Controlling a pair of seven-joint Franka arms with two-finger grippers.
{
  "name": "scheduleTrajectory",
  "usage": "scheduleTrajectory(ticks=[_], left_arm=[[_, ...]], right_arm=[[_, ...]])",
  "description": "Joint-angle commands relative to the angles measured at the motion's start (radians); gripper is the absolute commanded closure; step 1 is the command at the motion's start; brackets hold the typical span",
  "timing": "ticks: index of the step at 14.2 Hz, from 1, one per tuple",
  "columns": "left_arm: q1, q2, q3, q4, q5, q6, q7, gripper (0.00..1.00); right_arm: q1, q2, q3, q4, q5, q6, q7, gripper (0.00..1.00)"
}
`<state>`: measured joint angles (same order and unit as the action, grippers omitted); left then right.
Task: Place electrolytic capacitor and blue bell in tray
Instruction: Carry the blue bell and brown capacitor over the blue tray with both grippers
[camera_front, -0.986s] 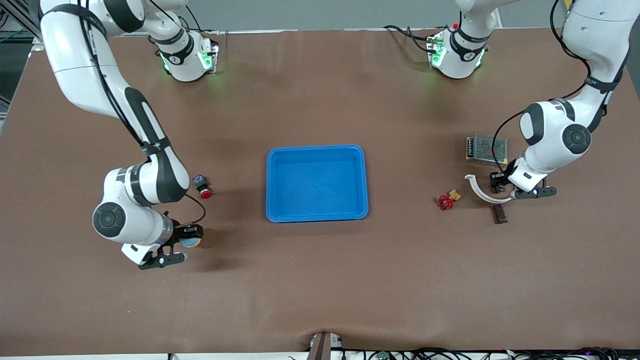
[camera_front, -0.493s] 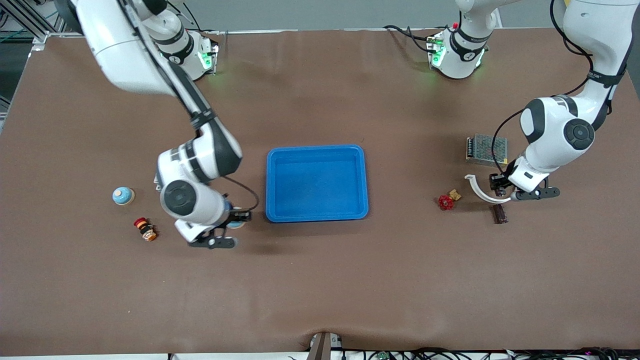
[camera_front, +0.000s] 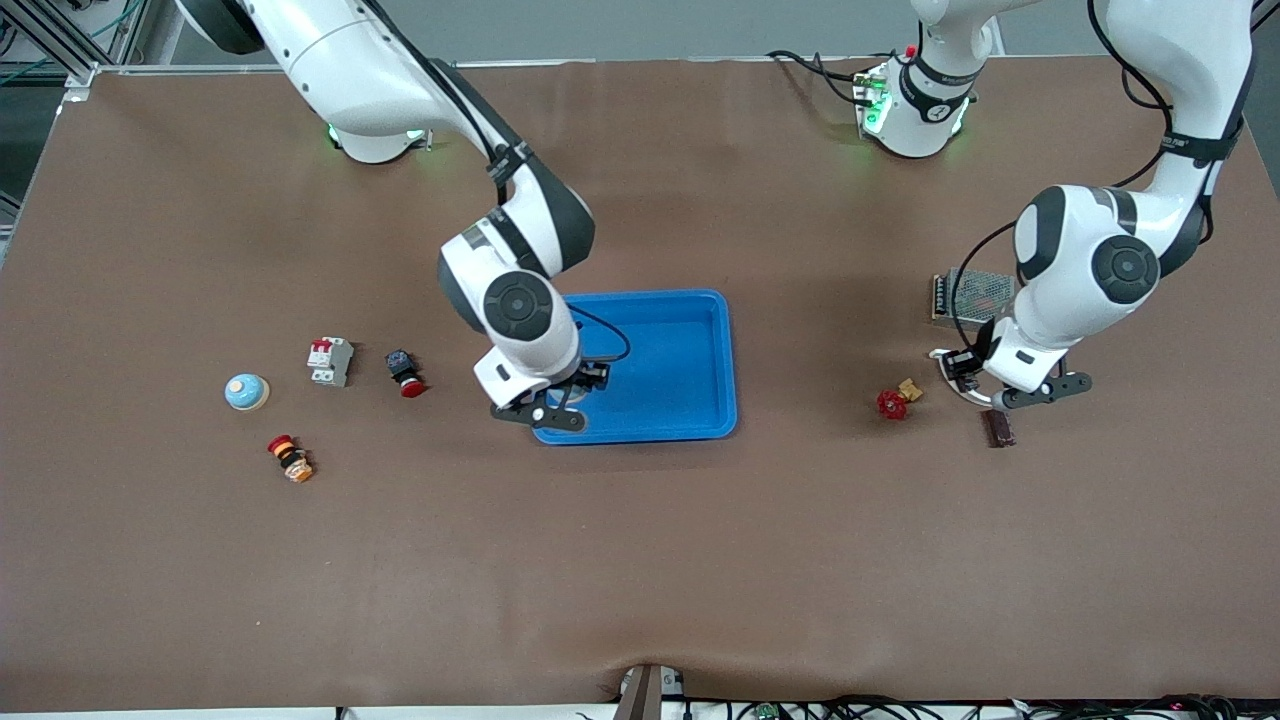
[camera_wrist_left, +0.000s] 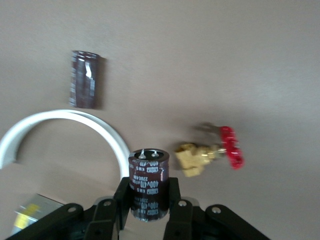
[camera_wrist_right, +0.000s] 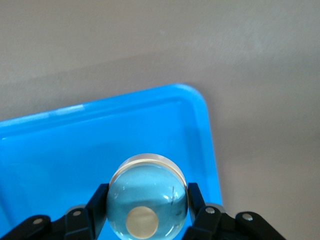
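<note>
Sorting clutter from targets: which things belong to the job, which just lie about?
Job: tray; blue bell, in right gripper over tray; capacitor, in left gripper over white arc.
Lying about: second bell, second capacitor, red valve, breaker, two buttons, power supply.

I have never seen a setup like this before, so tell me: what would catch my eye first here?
The bright blue tray in the middle of the brown table stands out most. Over its corner toward the right arm's end, the right gripper holds a pale blue bell. Toward the left arm's end, the left gripper grips a dark electrolytic capacitor above a curved white piece and a red-handled valve.
</note>
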<state>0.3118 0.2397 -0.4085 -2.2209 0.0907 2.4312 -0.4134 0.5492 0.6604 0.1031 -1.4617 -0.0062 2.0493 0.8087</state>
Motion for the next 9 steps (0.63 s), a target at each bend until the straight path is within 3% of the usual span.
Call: scheduleTrajectory(ticks=[1, 4, 9], left_arm=[[0.003, 0.003, -0.074, 0.018, -0.005, -0.021, -0.144, 1.00], [-0.008, 0.029, -0.154, 0.035, -0.005, -0.020, -0.315, 1.00], [-0.135, 0.093, -0.167, 0.111, -0.005, -0.020, -0.583, 1.00]], right_arm=[[0.034, -0.053, -0.011, -0.067, 0.003, 0.005, 0.052, 0.68], [0.058, -0.080, -0.011, -0.123, 0.003, 0.024, 0.078, 0.68], [0.084, -0.163, -0.013, -0.297, 0.002, 0.148, 0.093, 0.68]])
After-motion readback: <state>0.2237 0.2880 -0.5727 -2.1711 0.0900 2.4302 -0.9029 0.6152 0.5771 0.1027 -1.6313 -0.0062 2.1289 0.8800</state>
